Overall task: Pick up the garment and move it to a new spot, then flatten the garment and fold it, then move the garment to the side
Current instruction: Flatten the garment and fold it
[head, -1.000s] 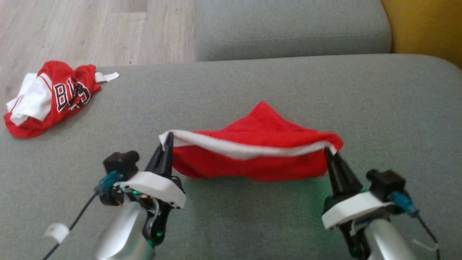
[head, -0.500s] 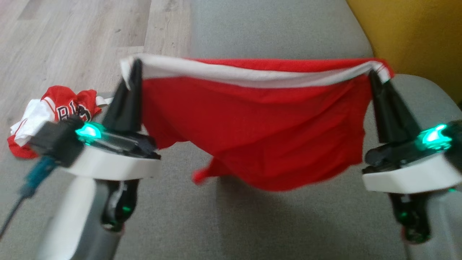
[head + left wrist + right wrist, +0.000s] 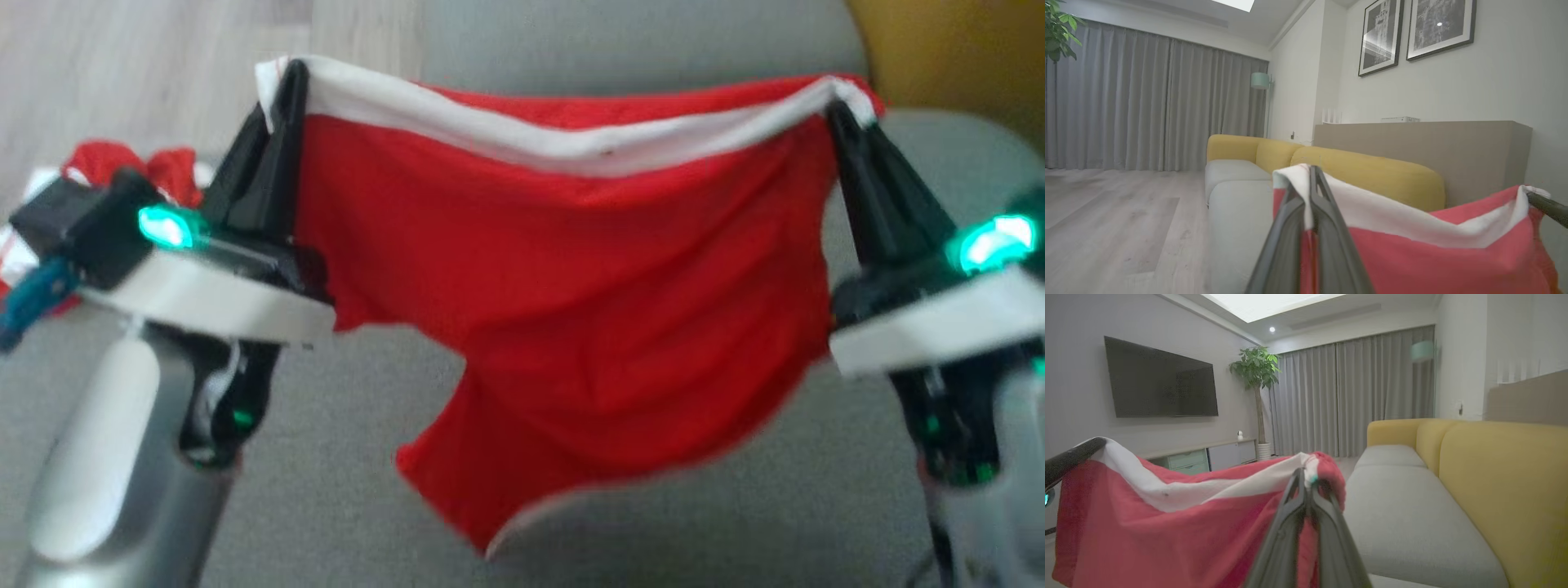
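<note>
The garment (image 3: 588, 310) is a red pair of shorts with a white waistband, hanging in the air above the grey sofa seat (image 3: 343, 490). My left gripper (image 3: 282, 82) is shut on the waistband's left end and my right gripper (image 3: 841, 102) is shut on its right end. The waistband sags a little between them and the red legs dangle below. In the left wrist view the left gripper (image 3: 1310, 173) pinches white band, with the garment (image 3: 1433, 261) stretching to the right. In the right wrist view the right gripper (image 3: 1304, 475) pinches the garment (image 3: 1167, 535).
A second red and white jersey (image 3: 155, 167) lies crumpled on the seat at the far left, partly behind my left wrist. Wooden floor (image 3: 122, 73) lies beyond the seat's left edge. A yellow backrest (image 3: 1506, 473) runs along the right side of the sofa.
Both grippers have lifted the garment off the seat and raised it high; it now hangs free with its legs unfurling downward. The head camera has also shifted.
</note>
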